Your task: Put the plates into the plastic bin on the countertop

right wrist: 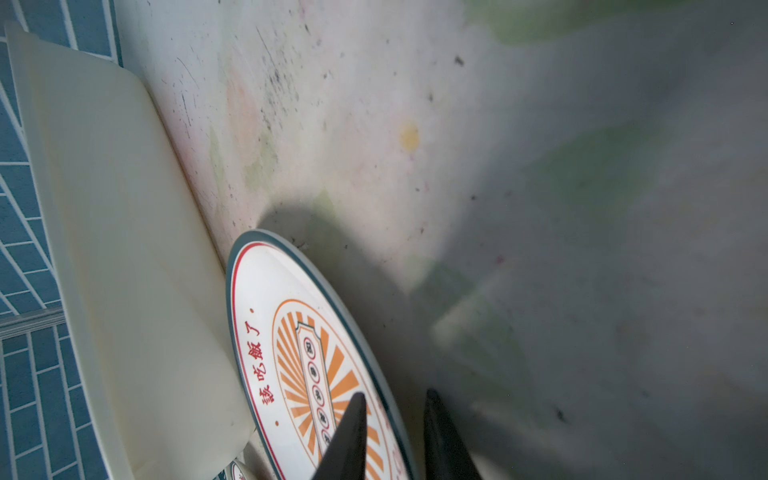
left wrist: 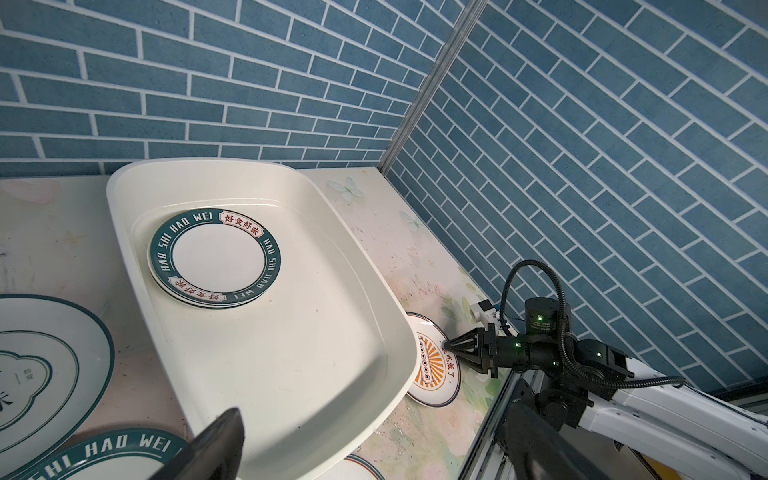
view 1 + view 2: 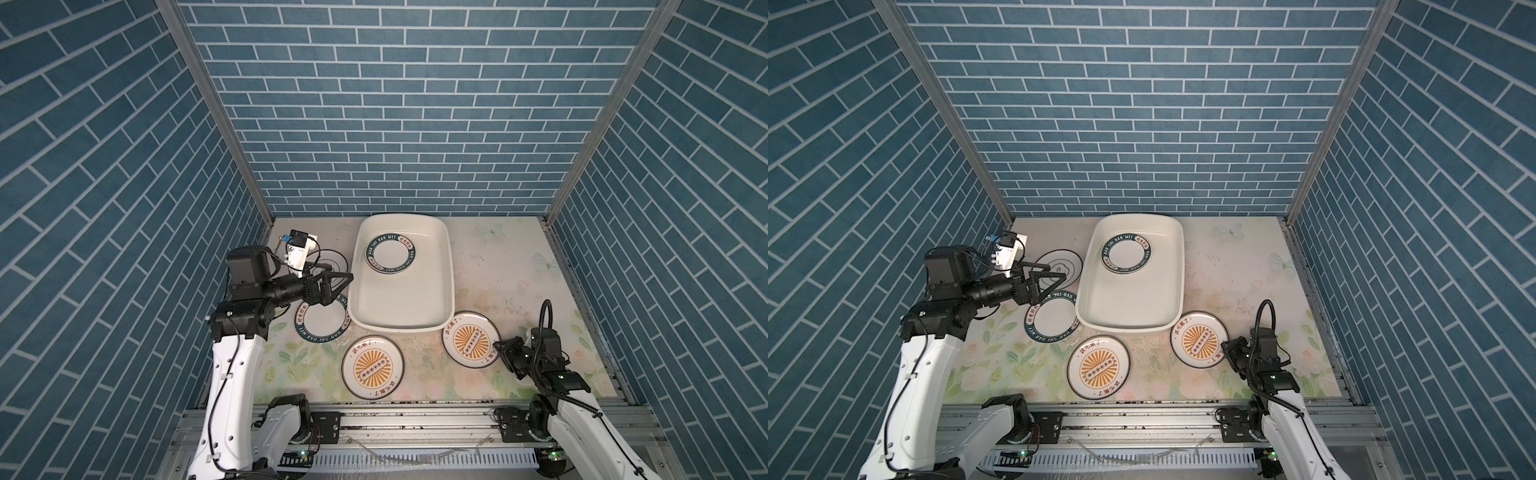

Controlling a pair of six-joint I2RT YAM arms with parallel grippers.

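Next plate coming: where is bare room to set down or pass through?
Free: near half of the plastic bin, before the green-rimmed plates; the countertop between bin and right wall. Crowded: left of the bin and along its near edge.

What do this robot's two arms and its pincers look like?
The left arm and right arm have glossy white shells and black joints. The left gripper and right gripper are black, each with two pointed triangular fingers. A thin black cable runs along the left arm; a ribbed black hose loops over the right. A white camera box sits at the left wrist; green lights dot the right.
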